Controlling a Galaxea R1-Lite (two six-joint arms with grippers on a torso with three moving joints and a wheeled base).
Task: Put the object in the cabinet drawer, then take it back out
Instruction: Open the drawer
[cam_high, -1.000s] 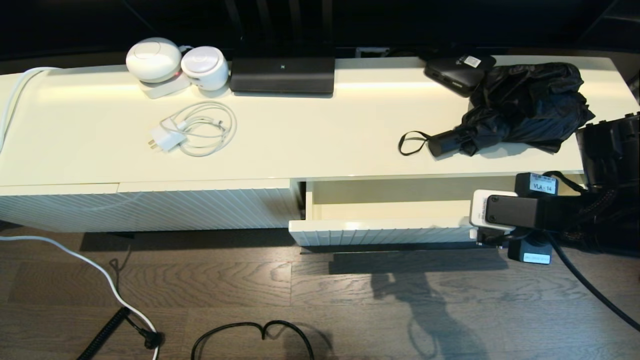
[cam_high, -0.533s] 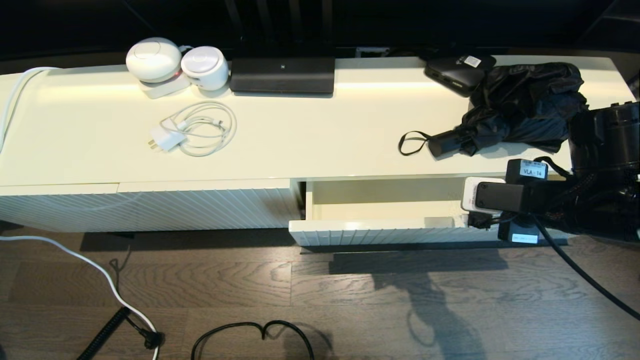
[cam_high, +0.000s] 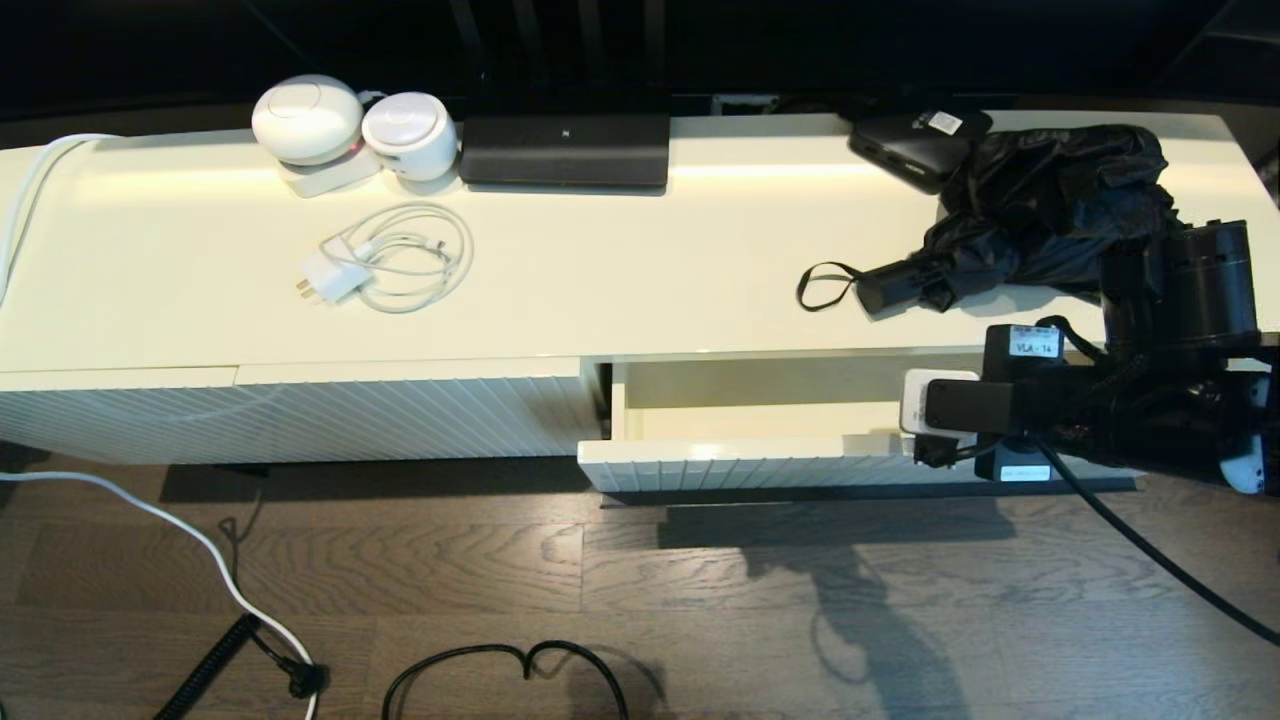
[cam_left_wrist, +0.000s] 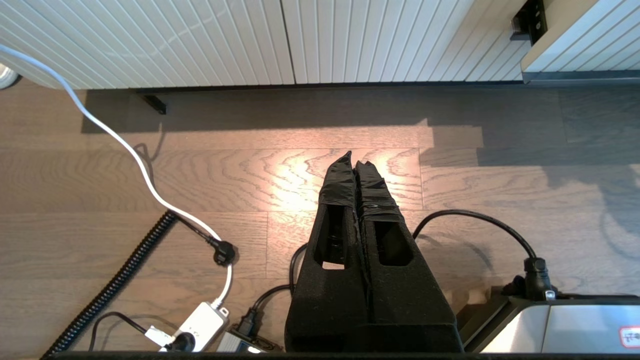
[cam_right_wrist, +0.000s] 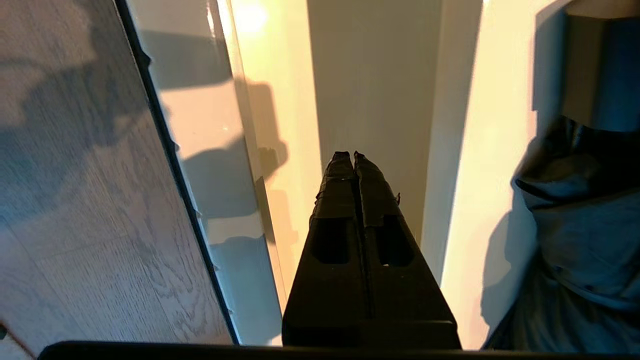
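Observation:
The black folding umbrella (cam_high: 1045, 205) lies on the right of the cabinet top, its short handle (cam_high: 885, 286) and wrist loop (cam_high: 820, 285) pointing left. Below it the cream drawer (cam_high: 760, 462) stands pulled out, with nothing showing inside. My right arm (cam_high: 1100, 410) reaches in from the right across the drawer's right end. My right gripper (cam_right_wrist: 348, 155) is shut on nothing and hovers over the drawer's glossy interior (cam_right_wrist: 280, 100), between the drawer front and the umbrella's fabric (cam_right_wrist: 575, 225). My left gripper (cam_left_wrist: 355, 157) is shut and parked above the floor.
On the cabinet top there are a white charger with its coiled cable (cam_high: 385, 260), two round white devices (cam_high: 305, 118), a flat black unit (cam_high: 565, 150) and a black box with a white sticker (cam_high: 920, 140). The ribbed panel (cam_high: 300, 415) is closed. Cables (cam_high: 500, 660) lie on the wooden floor.
My right arm has shifted left and in toward the cabinet, so the gripper is now over the open drawer. The drawer and the umbrella have not moved.

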